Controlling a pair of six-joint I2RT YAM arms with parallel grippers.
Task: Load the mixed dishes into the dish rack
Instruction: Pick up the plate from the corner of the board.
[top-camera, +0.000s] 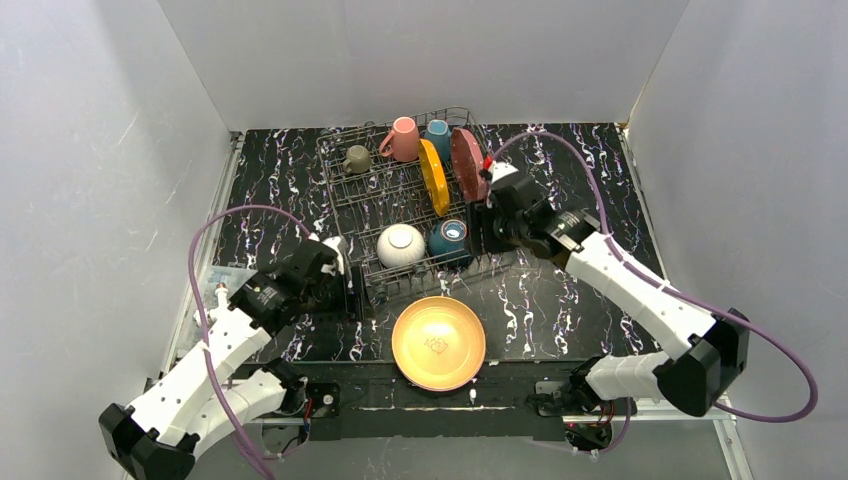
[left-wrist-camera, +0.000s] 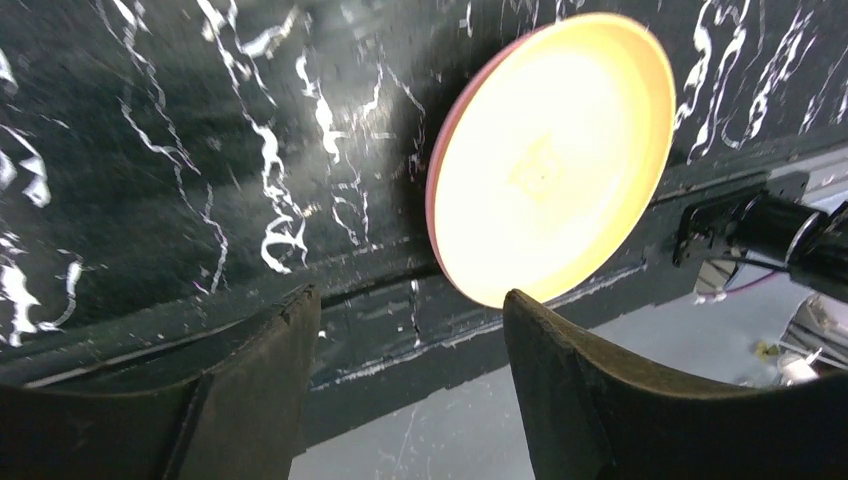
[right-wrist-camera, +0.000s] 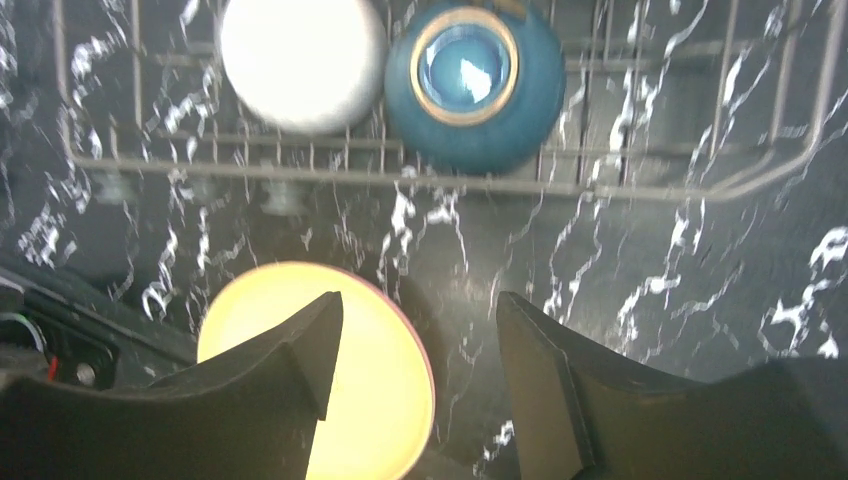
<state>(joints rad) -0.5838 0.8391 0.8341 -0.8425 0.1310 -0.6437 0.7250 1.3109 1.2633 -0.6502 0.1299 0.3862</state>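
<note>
Two grippers gape empty at the dish rack (top-camera: 370, 200): left gripper (left-wrist-camera: 410, 300) crouched low at its near-left corner, right gripper (right-wrist-camera: 418, 300) reaching along its right edge.

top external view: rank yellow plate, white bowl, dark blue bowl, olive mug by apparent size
1. yellow plate
2. white bowl and dark blue bowl, too alike to rank
3. olive mug, though it sits farther from the camera

White arms (top-camera: 640, 290), black joints (top-camera: 715, 365), purple cables (top-camera: 545, 133) (one each), dark fingers (left-wrist-camera: 600, 400)
</note>
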